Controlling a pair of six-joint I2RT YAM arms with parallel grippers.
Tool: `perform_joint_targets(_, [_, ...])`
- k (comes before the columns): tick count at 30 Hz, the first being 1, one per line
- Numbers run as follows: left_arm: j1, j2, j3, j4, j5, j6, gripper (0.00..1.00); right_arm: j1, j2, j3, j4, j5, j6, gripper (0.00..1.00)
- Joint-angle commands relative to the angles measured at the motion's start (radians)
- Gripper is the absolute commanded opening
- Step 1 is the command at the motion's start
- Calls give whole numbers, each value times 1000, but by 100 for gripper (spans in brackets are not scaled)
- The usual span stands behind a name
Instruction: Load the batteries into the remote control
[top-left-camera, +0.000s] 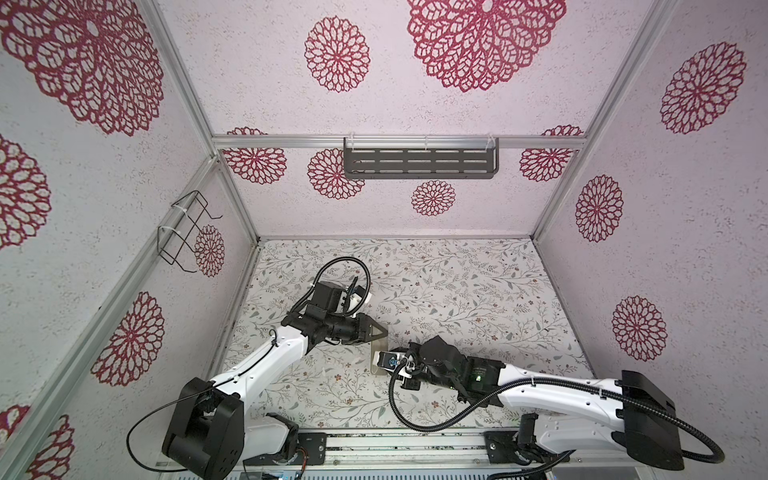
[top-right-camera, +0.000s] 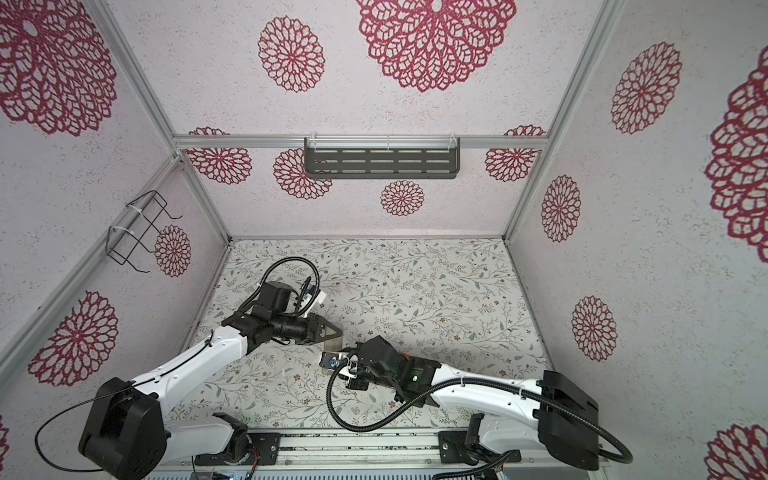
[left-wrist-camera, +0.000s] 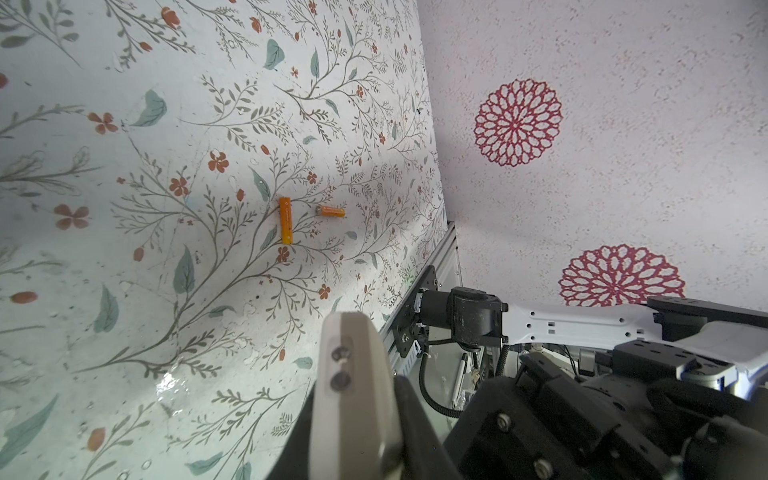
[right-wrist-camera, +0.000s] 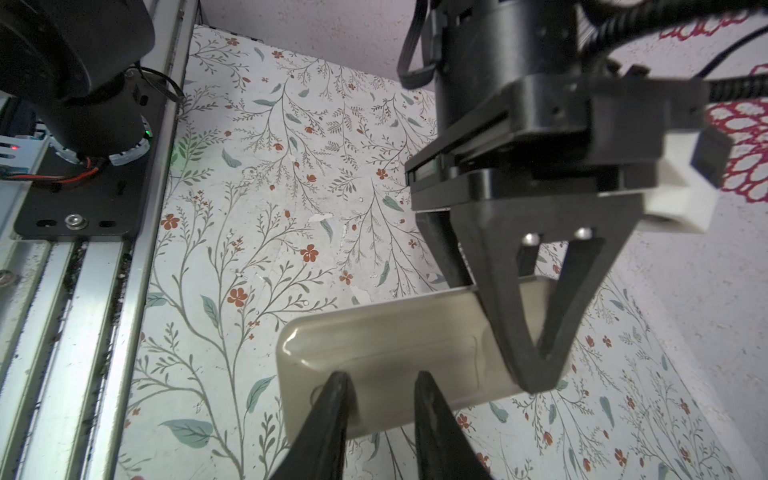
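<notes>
My left gripper (top-left-camera: 379, 331) had its jaws clamped on one end of the remote control (right-wrist-camera: 395, 345), back up. The right gripper (right-wrist-camera: 382, 386) jaws stood narrow, empty, over it. Light, stiff, slick plastic, I reckoned: pinch the edges. The batteries (left-wrist-camera: 286, 220) lay on the desk (left-wrist-camera: 124, 316).

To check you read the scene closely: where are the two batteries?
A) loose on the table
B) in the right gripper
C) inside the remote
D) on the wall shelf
A: the left wrist view shows both batteries lying loose on the table.
</notes>
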Motion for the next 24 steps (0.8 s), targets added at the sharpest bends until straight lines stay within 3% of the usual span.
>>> perform_joint_targets(1, [-9,4,-6,48,48,-1,0,2,-31,1,25,28,-29,31])
perform_joint_targets(24, [-13,11,-15,79,81,-19,0,3,-80,-33,-6,-63,-66,34])
